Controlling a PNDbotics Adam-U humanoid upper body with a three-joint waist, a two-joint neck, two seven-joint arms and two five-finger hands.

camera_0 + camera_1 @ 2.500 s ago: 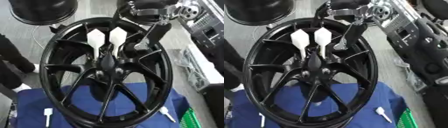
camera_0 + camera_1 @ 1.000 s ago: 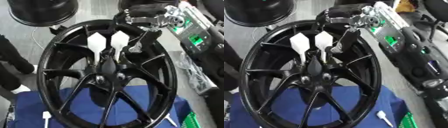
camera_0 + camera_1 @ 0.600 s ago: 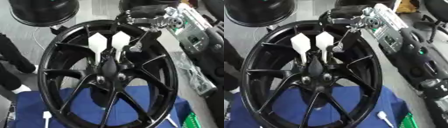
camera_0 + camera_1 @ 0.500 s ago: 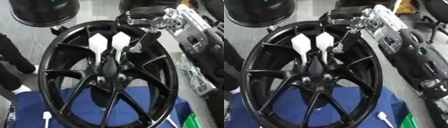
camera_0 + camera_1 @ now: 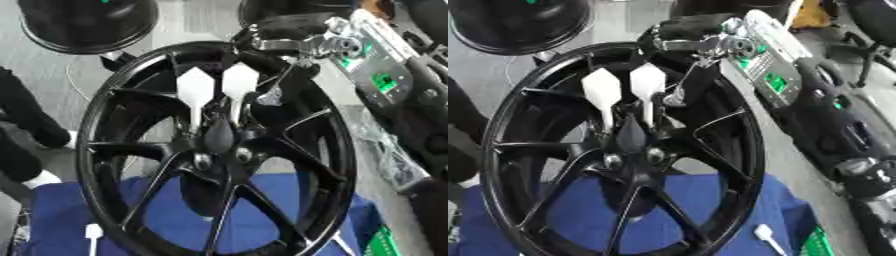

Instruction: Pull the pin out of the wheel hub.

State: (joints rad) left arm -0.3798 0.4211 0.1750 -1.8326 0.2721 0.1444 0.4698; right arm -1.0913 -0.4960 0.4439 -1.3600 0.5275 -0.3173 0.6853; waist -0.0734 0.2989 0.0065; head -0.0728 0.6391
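Large glossy black multi-spoke alloy wheel [image 5: 219, 165] stands tilted on a blue cloth [image 5: 702, 200] and fills most of both eye views. Hub at centre carries a dark teardrop-shaped cap [image 5: 219, 137] with two small silvery bolt holes [image 5: 203, 160] just below it. Two white plastic pins with hexagonal heads [image 5: 196, 90] and [image 5: 240, 82] stand side by side in the hub area; their thin stems run down towards the cap, heads up near the upper spokes. Right hand [image 5: 280, 97], black with silver joints, comes in from the upper right over the rim, fingers pointing down just beside the right-hand pin's head; cannot tell whether the fingers are curled round the pin or only beside it. Forearm behind it shows a silver plate with green lights [image 5: 767, 67]. Left hand not seen in either view. Loose white pins lie on the cloth: one at lower left [image 5: 92, 232], one at lower right [image 5: 765, 235]. Green crate corner [image 5: 385, 242] at lower right; contents not visible. Another black wheel rim [image 5: 87, 22] at upper left.
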